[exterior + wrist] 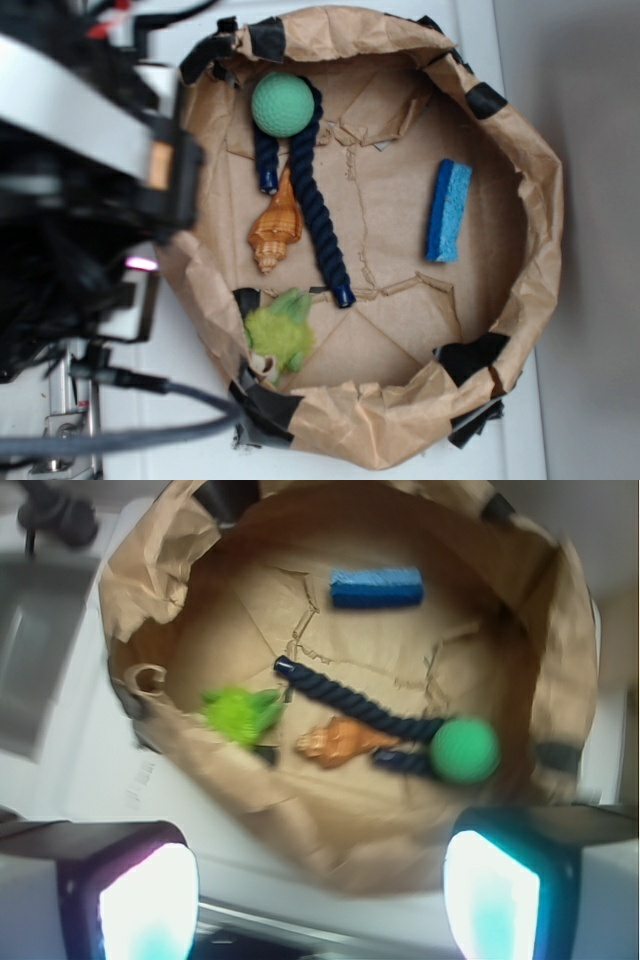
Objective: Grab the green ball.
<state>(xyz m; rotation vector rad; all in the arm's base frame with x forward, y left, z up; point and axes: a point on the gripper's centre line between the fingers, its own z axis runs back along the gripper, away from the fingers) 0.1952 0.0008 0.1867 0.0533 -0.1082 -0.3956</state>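
Nearest, the pincer (320,900) hangs open and empty, its two glowing pads (150,905) spread wide outside the near rim of the crumpled brown paper basin (345,850), which sits on a white bench (85,770). Inside, a fuzzy lime-green plush toy (240,715) and an orange spiral seashell (340,742) lie beside the navy twisted rope (350,702). The dimpled mint-green ball (465,750) rests on the rope's bend, close to the basin's wall. Farthest, a blue rectangular sponge (376,587) lies alone.
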